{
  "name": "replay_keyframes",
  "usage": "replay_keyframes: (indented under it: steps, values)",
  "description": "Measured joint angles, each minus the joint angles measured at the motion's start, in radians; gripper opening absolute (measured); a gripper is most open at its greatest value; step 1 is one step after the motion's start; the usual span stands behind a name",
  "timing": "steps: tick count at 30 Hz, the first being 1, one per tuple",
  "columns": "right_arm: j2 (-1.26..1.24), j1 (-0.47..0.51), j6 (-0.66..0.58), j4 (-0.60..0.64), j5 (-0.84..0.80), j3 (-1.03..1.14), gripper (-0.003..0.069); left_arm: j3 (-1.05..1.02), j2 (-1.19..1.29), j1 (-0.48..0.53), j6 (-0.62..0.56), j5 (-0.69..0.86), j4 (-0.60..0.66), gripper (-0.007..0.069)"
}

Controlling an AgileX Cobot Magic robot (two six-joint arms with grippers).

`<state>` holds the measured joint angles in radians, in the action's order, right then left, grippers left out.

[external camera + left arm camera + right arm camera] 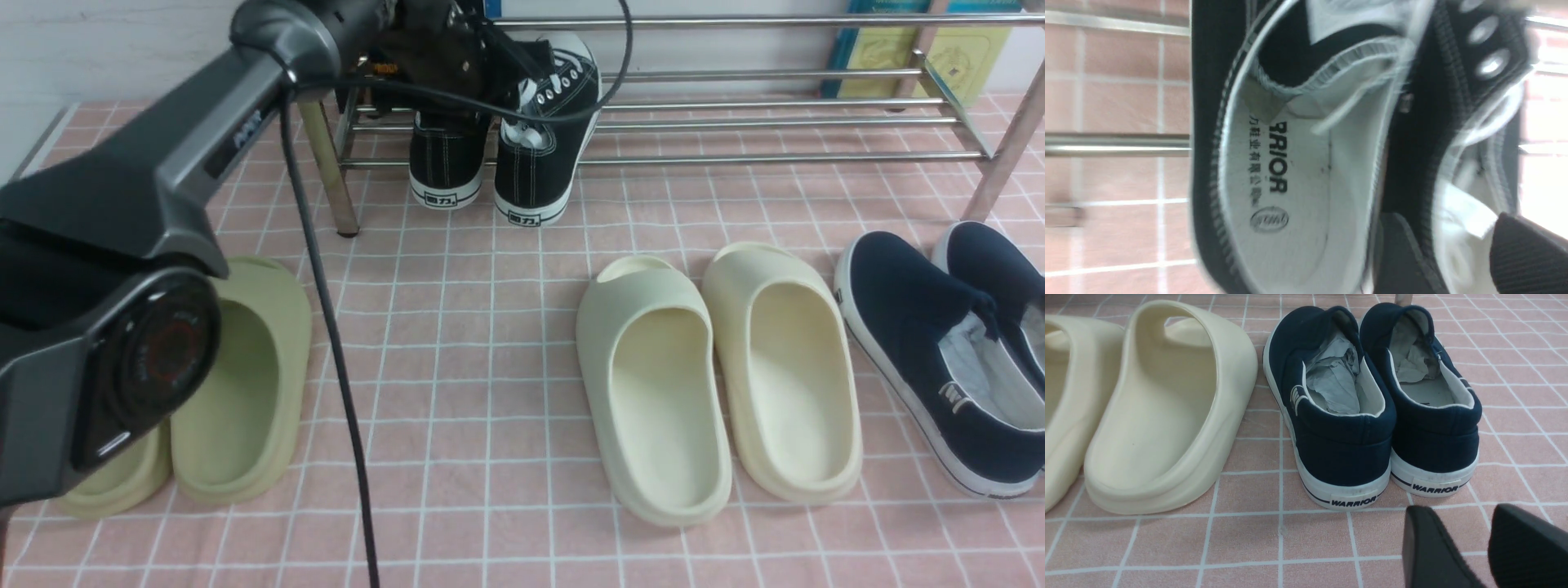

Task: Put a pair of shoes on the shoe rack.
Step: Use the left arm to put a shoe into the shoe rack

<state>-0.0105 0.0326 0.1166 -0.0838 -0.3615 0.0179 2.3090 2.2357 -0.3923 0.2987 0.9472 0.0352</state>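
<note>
Footwear not called for by the task is left on the tiled floor: olive slides (pixel 290 367), partly hidden by the left arm (pixel 204 122), cream slides (pixel 596 367) and navy slip-ons (pixel 898 343). Near the slip-ons, the right gripper (pixel 1457 508) is held with its fingers parted and nothing grasped.

Farther off, both black lace-up sneakers (pixel 539 175) are set side by side on the lower bars of the metal shoe rack (pixel 775 158), toward its left end, with their heels turned to the front and overhanging the front bar. Their toes are partly covered by the arm.

At the sneakers, the left gripper (pixel 1451 216) is spread: one finger is placed between the two shoes, the other over the opening of the right-hand one, with that shoe's side wall between them but not visibly pinched. A release can be inferred.

The placing itself is judged to be done. What is left, it seems, is for the fingers to be lifted clear without the collar or laces being caught, and for the arm to be drawn away.
</note>
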Motion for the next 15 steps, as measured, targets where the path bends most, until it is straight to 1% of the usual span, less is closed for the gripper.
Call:
replay_keyframes:
  steps: [1, 2, 4, 5, 8, 10, 11, 14, 15]
  values:
    - [0.000, 0.000, 0.000, 0.000, 0.000, 0.000, 0.0240, 0.000, -0.020, -0.004, -0.034, 0.031, -0.007, 0.0342]
    - [0.000, 0.000, 0.000, 0.000, 0.000, 0.000, 0.0240, 0.004, -0.041, -0.010, -0.076, 0.076, -0.015, 0.0317]
    - [0.000, 0.000, 0.000, 0.000, 0.000, 0.000, 0.0240, 0.008, -0.068, -0.027, -0.132, 0.166, -0.035, 0.0251]
    - [0.000, 0.000, 0.000, 0.000, 0.000, 0.000, 0.0240, 0.005, -0.076, -0.039, -0.151, 0.202, -0.047, 0.0204]
    - [0.000, 0.000, 0.000, 0.000, 0.000, 0.000, 0.0240, -0.040, -0.080, -0.072, -0.172, 0.220, -0.072, 0.0072]
    - [0.000, 0.000, 0.000, 0.000, 0.000, 0.000, 0.0240, -0.087, -0.062, -0.095, -0.178, 0.186, -0.087, 0.0020]
    - [0.000, 0.000, 0.000, 0.000, 0.000, 0.000, 0.0240, -0.108, -0.042, -0.107, -0.179, 0.164, -0.095, 0.0007]
    - [0.000, 0.000, 0.000, 0.000, 0.000, 0.000, 0.0240, -0.126, 0.018, -0.120, -0.173, 0.091, -0.117, 0.0002]
    - [0.000, 0.000, 0.000, 0.000, 0.000, 0.000, 0.0240, -0.126, 0.018, -0.120, -0.173, 0.091, -0.117, 0.0002]
